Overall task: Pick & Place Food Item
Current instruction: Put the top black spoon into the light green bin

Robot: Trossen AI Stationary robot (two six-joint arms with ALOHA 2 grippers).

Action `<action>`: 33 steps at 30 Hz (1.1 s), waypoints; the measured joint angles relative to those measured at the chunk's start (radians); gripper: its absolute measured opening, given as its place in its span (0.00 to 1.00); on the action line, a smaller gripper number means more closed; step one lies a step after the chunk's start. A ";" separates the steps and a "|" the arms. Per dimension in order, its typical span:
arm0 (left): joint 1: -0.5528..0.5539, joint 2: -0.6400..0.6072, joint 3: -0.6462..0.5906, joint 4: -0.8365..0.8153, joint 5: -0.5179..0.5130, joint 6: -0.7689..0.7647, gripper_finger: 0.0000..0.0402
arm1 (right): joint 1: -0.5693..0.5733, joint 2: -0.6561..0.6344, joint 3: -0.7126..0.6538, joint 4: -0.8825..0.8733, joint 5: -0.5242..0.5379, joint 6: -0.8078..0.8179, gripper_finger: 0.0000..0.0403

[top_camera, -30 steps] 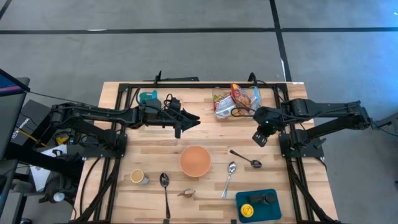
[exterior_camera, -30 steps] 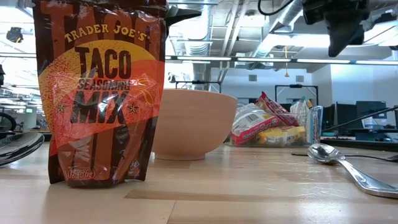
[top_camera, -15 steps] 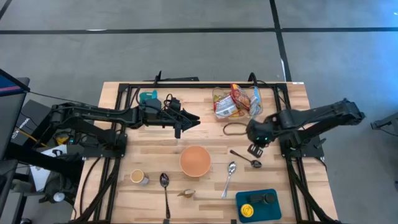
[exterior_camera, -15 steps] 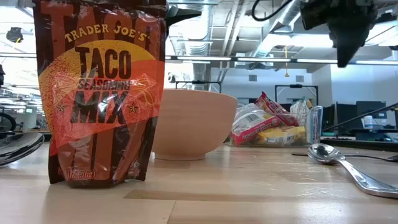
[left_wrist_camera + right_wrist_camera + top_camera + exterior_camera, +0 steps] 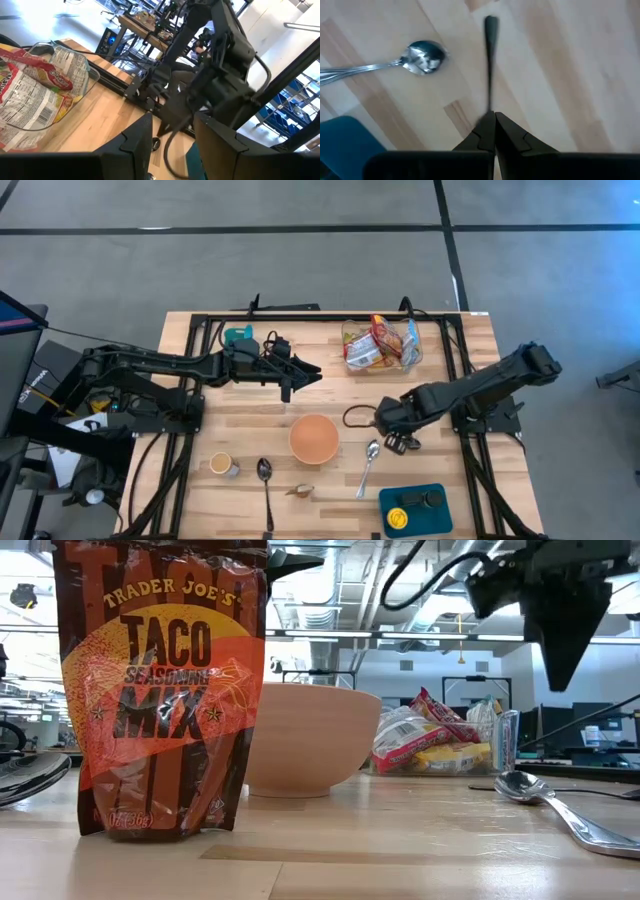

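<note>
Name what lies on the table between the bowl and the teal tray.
In the high view, a silver spoon lies between the bowl and the teal tray.

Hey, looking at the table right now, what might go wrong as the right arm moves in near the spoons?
The right gripper hangs shut, low over the dark spoon, so it may shove the spoon instead of picking it up.

The silver spoon and the bowl lie close by; a sweep might knock either.

Its cable loops toward the bowl and might snag.
</note>
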 joint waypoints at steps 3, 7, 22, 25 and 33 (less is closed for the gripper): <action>0.000 0.000 0.000 0.000 0.000 0.000 0.35 | 0.000 0.035 0.000 0.027 -0.035 -0.016 0.00; 0.000 0.000 0.000 0.000 0.000 0.000 0.35 | -0.002 0.075 0.000 0.040 -0.042 -0.029 0.00; 0.000 0.000 0.000 0.001 0.000 0.000 0.35 | -0.118 0.094 -0.008 0.122 -0.072 -0.190 0.00; 0.000 0.000 0.000 0.001 0.000 0.000 0.35 | -0.154 0.094 -0.040 0.127 -0.090 -0.222 0.00; 0.000 0.000 0.000 0.001 0.000 -0.002 0.35 | -0.178 0.079 -0.172 0.135 -0.131 -0.216 0.00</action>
